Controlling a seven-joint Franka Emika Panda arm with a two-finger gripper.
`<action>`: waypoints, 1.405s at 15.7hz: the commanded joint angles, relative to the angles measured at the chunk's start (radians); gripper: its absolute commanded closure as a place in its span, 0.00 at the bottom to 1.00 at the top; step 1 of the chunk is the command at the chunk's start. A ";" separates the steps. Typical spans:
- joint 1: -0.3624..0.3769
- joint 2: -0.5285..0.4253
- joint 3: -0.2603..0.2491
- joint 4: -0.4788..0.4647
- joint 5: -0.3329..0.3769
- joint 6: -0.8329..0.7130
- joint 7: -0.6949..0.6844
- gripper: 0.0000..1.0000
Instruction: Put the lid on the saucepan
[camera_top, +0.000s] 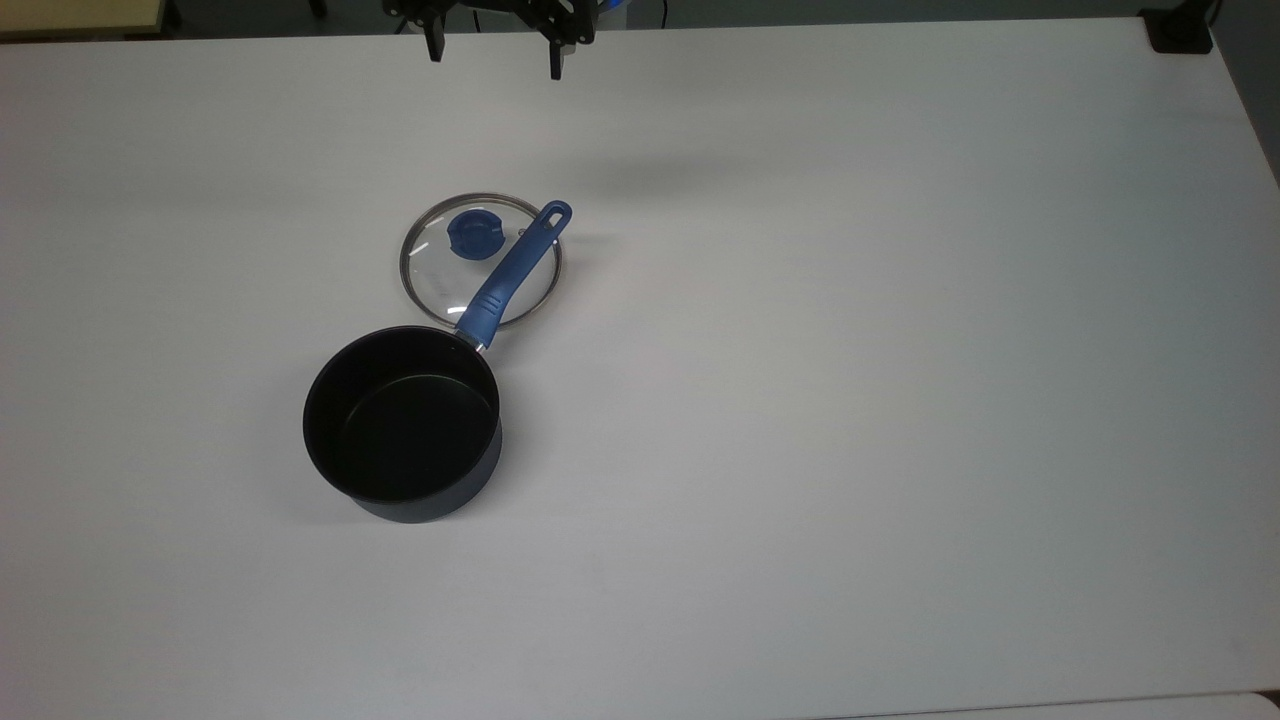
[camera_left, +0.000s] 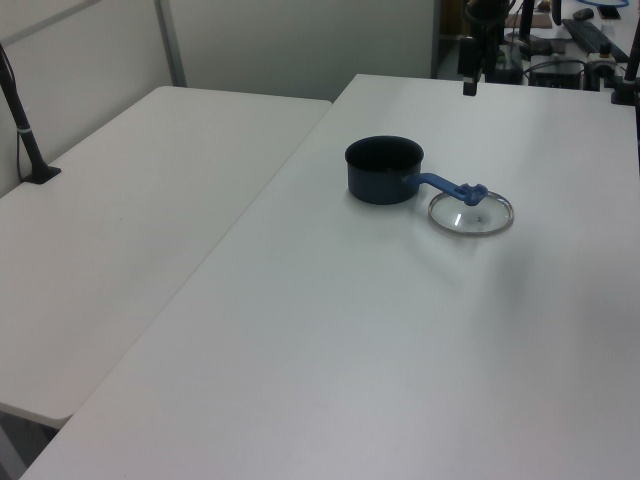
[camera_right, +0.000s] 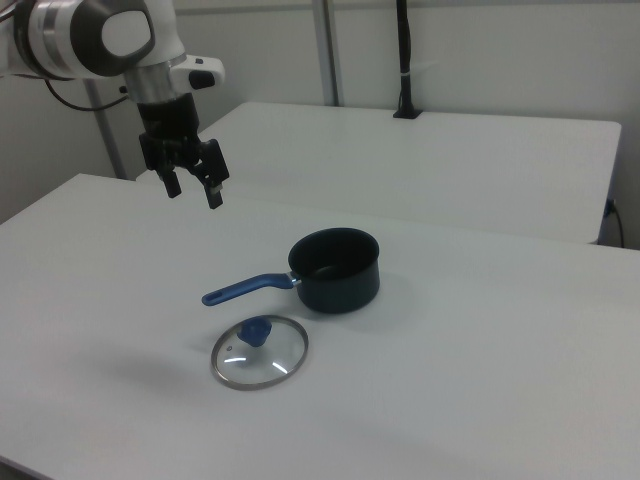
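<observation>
Lid (camera_right: 260, 351) lies flat below my claw (camera_right: 193, 190), well apart from it; saucepan (camera_right: 335, 270) beside the lid, uncovered. Claw hangs spread, empty.

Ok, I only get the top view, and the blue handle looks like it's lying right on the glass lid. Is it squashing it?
Observer: No. In the right view the saucepan holds its handle up off the table, and a strip of table shows between the handle and the lid.
Operator: And is the claw close to the table?
Observer: No. In the right view the gripper hangs well above the table, fingers open and pointing down.
Operator: Is the lid the right way up?
Observer: Yes. The right view shows it lying flat with its blue knob on top.
</observation>
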 joint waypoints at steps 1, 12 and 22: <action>0.013 -0.012 -0.017 -0.010 -0.013 -0.017 0.017 0.00; 0.005 -0.004 -0.027 -0.005 -0.016 -0.014 -0.061 0.00; -0.123 -0.007 -0.026 -0.244 -0.038 0.156 -0.556 0.00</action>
